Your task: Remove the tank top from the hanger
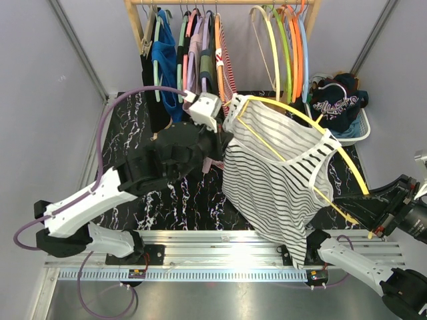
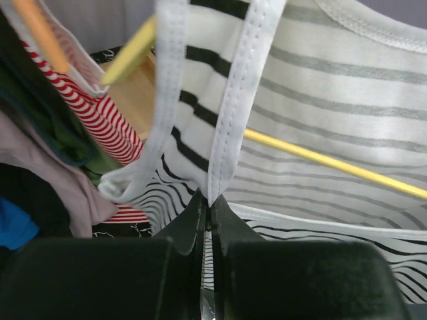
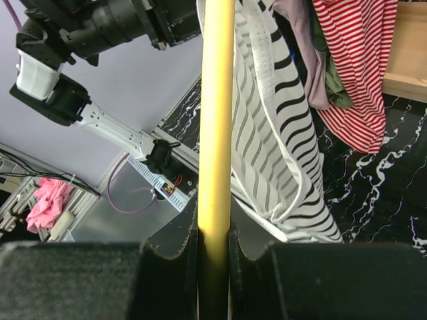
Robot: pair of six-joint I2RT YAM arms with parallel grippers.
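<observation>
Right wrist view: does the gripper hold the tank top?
No, the right gripper clamps the yellow hanger; the striped tank top hangs beside it.

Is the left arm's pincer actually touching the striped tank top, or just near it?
Touching. The left wrist view shows the left pincer shut on the white strap of the tank top; the strap vanishes between its fingers.

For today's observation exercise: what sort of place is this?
Likely a robot lab cell staged as a wardrobe: a wooden clothes rail hung with garments, grey walls, two robot arms at a black marbled table.
</observation>
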